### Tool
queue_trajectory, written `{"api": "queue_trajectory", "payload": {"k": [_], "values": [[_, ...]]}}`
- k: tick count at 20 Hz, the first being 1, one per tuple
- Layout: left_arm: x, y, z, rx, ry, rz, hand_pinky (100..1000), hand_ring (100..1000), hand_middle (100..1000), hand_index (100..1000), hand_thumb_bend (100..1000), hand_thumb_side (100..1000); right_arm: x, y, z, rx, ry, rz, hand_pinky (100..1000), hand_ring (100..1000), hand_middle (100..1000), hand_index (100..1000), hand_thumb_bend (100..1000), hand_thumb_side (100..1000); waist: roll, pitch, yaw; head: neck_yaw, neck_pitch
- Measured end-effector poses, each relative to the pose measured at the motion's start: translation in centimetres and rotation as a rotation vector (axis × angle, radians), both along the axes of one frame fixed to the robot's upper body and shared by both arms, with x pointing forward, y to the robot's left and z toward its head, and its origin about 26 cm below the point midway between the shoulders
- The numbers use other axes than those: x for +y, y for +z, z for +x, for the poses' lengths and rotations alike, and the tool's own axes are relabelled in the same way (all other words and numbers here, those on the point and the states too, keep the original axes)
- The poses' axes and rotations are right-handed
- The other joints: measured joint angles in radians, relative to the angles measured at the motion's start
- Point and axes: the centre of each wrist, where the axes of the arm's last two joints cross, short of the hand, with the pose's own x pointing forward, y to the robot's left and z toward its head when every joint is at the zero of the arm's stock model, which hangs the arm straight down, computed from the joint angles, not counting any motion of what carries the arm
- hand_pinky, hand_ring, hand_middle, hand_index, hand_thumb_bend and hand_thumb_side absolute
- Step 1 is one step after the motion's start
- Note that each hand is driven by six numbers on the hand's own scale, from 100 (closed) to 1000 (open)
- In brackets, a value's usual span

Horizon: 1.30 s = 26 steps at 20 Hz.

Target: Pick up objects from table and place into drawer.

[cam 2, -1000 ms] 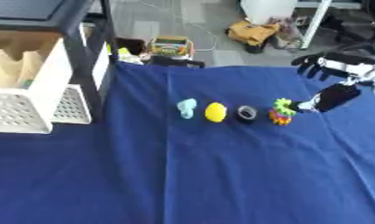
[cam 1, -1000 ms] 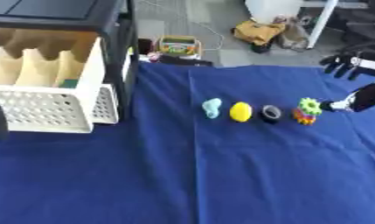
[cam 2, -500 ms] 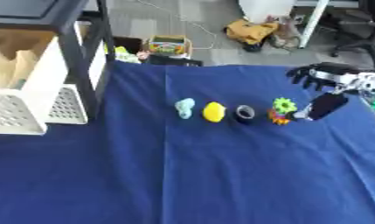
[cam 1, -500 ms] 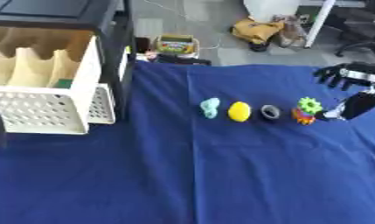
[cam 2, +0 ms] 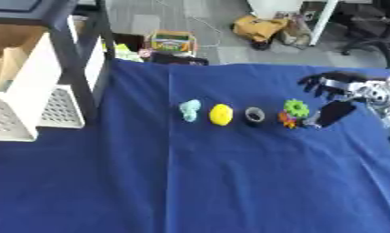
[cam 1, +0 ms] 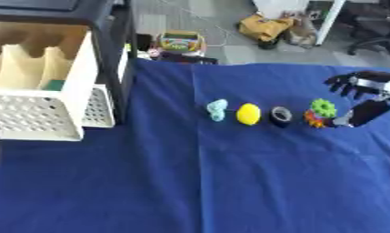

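Worktop point(cam 1: 229, 182): covered in a blue cloth, it fills most of the view.
Drawer point(cam 1: 38, 91): a white unit at far left, pulled open, with tall dividers inside; something green shows between them, but I cannot tell what it is.
Right hand point(cam 1: 365, 93): it hangs at the right edge, fingers point(cam 1: 341, 84) spread wide and pointing left, thumb reaching down toward the row; it holds nothing.
Left hand: just showing at the left edge of the left eye view.
Row of objects: four small things lie in a line across the middle of the worktop, well right of the drawer.
Lemon point(cam 1: 248, 113): yellow, second from the left.
Teal toy point(cam 1: 217, 109): leftmost, just beside the lemon.
Black ring point(cam 1: 281, 116): third, between the lemon and the gear toy.
Gear toy point(cam 1: 319, 112): green and orange, rightmost, just left of the thumb tip and near the fingers; I cannot tell whether the thumb touches it.
Progress: judging by the full row, little or nothing is moved yet; all four are left, and the gear toy looks like the first pick.
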Motion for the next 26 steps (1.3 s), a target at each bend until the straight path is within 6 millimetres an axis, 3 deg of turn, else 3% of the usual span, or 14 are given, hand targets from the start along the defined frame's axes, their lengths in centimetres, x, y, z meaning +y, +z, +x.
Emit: {"api": "queue_trajectory", "payload": {"k": [16, 26], "values": [[-0.35, 0.03, -0.16, -0.009, -0.007, -0.007, 314, 100, 197, 889, 100, 1000, -1.07, 0.17, 0.45, -0.046, -0.058, 0.049, 741, 822, 823, 990, 428, 385, -0.008, 0.022, 0.022, -0.009, -0.026], [-0.22, -0.48, -0.02, 0.017, 0.005, 0.015, 313, 100, 196, 883, 100, 1000, -0.74, 0.18, 0.78, -0.05, -0.042, 0.066, 699, 787, 757, 938, 404, 381, -0.012, 0.033, 0.025, -0.012, -0.026]]}}
